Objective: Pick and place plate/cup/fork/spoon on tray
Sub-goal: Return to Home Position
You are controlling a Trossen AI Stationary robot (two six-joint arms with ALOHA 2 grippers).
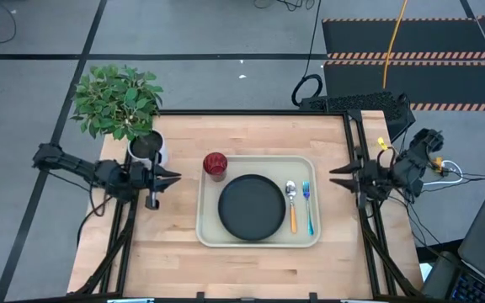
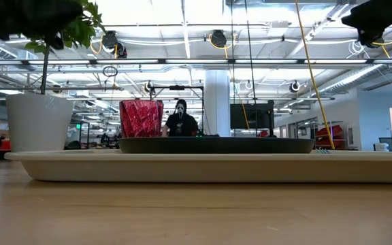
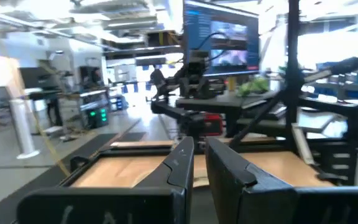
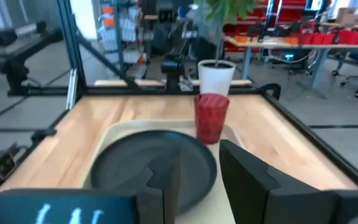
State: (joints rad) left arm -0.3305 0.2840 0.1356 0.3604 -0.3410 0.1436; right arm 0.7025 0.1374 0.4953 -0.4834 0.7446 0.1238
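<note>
High view, left pincer (image 1: 175, 177) and right pincer (image 1: 335, 176) slightly parted, empty, flanking tray (image 1: 259, 242).

Past the right gripper (image 4: 197, 177), fingers a little apart, the black plate (image 4: 135, 165) lies on the tray (image 4: 112, 132). The red cup (image 4: 211, 117) stands upright by the plate's far rim, perhaps touching it. Beyond, a white pot (image 4: 216, 76) stands on the table (image 4: 135, 106).

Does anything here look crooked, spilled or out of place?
Nothing stands out. The plate, spoon and fork lie neatly on the tray; the cup stands upright at its corner. The left arm and right arm are moving at the table's sides.
</note>
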